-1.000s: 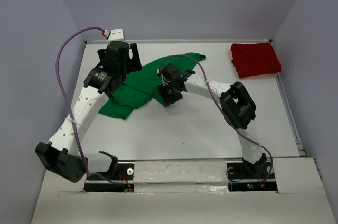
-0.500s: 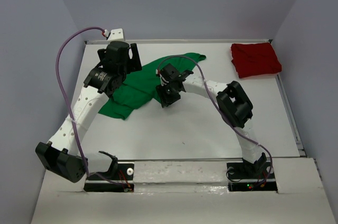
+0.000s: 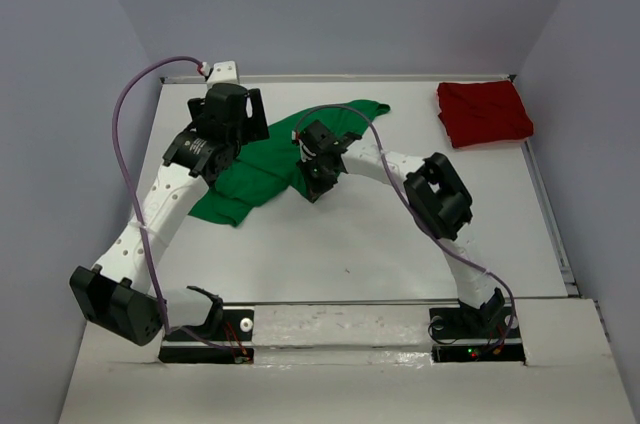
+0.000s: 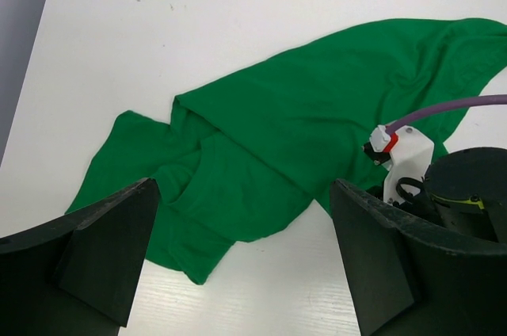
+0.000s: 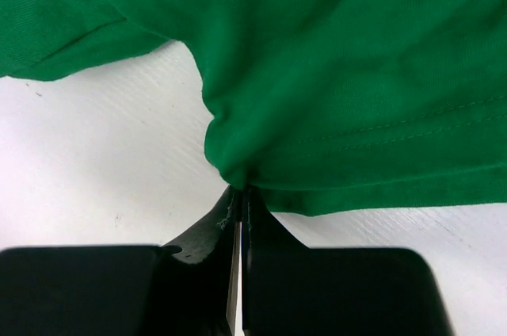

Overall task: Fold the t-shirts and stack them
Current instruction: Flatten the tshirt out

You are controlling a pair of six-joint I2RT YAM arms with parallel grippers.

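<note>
T-shirts are well apart here. The green t-shirt lies spread out and rumpled in the upper left part of the white table in the top view, while the red t-shirt sits as a folded square in the upper right corner, far from the left arm. The right gripper reaches across to the middle of the frame and sits at the lower right edge of the green cloth. In the right wrist view its jaws are pinched tight together with the hem of the green t-shirt bunched up right at the tips, so it has a bit of that edge clamped and the fabric puckers toward the pinch. The left gripper hangs over the upper left end of the same shirt. In the left wrist view its jaws stand wide apart, one dark finger at each bottom corner of the frame, with nothing between them and the green t-shirt lying flat below — one sleeve-like flap points to the lower left. A purple cable runs in from the right edge there, down to the other arm's wrist.
</note>
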